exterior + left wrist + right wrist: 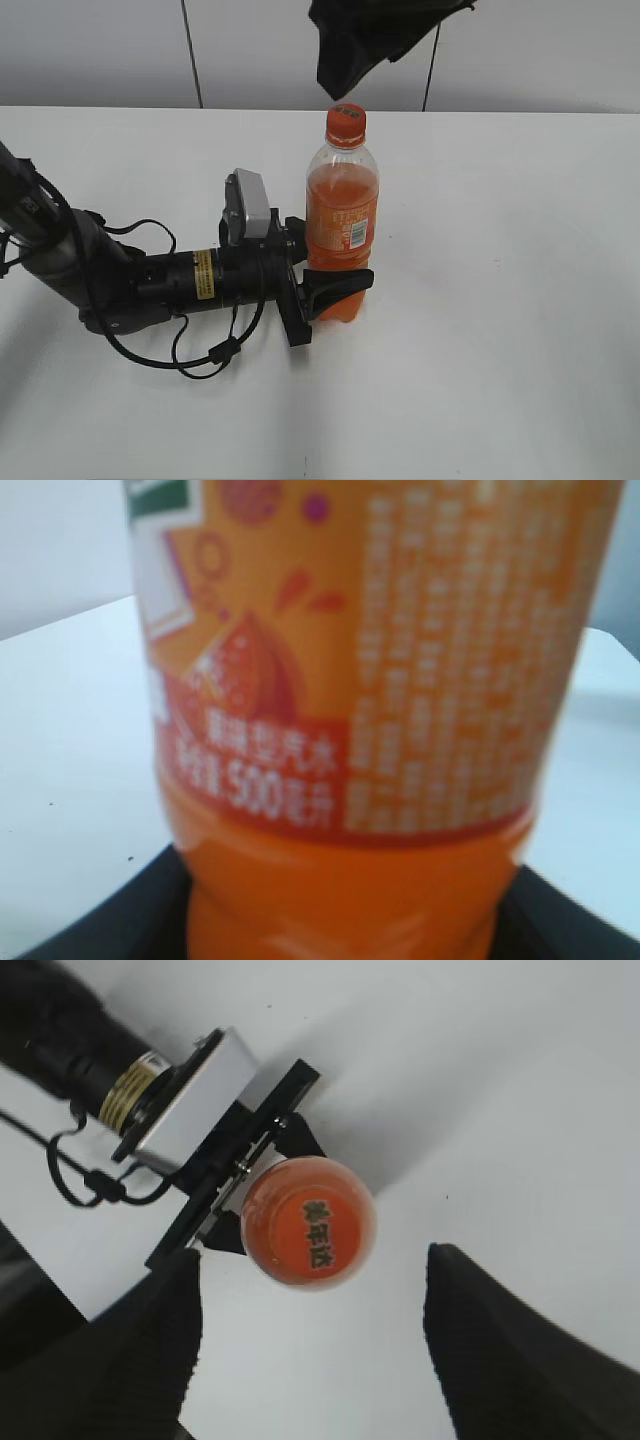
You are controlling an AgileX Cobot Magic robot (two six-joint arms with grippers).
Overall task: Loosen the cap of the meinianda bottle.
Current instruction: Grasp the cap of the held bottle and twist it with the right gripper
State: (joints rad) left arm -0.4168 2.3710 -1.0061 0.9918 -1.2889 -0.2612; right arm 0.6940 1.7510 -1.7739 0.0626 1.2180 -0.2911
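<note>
Exterior slanting down, left wrist close side-on, right wrist overhead, sharing bottle [341, 225]

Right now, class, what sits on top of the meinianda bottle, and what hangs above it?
The orange cap sits on the meinianda bottle. Above it hangs the open right gripper. The neck under the cap is hidden from the right wrist view.

The meinianda bottle [341, 235] stands upright mid-table [500, 300]; the left gripper [335, 285] reaches it from the left; the right gripper [310, 1350] hangs above.

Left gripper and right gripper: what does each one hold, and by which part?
The left gripper clamps the bottle around its lower body. The right gripper hangs open above the cap, holding nothing.
</note>
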